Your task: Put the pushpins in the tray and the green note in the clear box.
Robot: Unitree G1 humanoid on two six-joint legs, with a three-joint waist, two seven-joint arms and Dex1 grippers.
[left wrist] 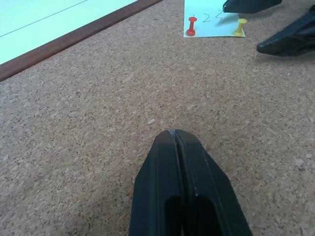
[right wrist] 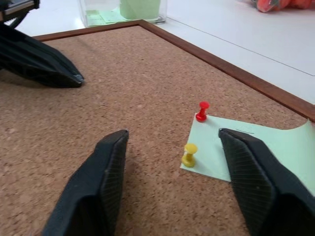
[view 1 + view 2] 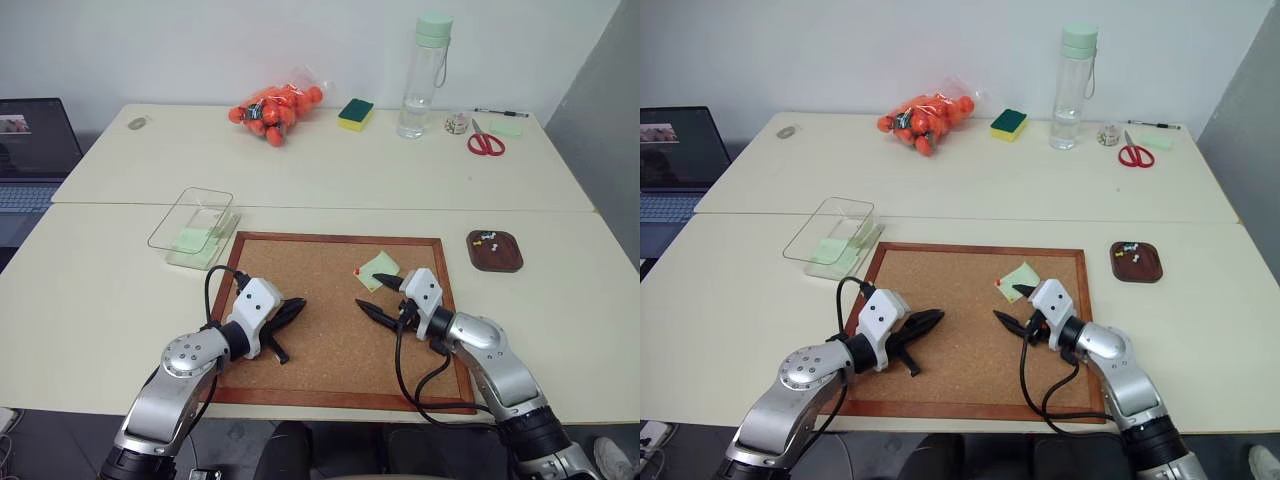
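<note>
R gripper is hovering w/ fingers spread around yellow pushpin on green note. L gripper is sitting pressed together on corkboard.

Silver arms, black fingers, black cables

Green note pinned by 2 pushpins

Looks like office to me: pale desks, laptop far left, scissors and pen far right, corkboard near.
</note>
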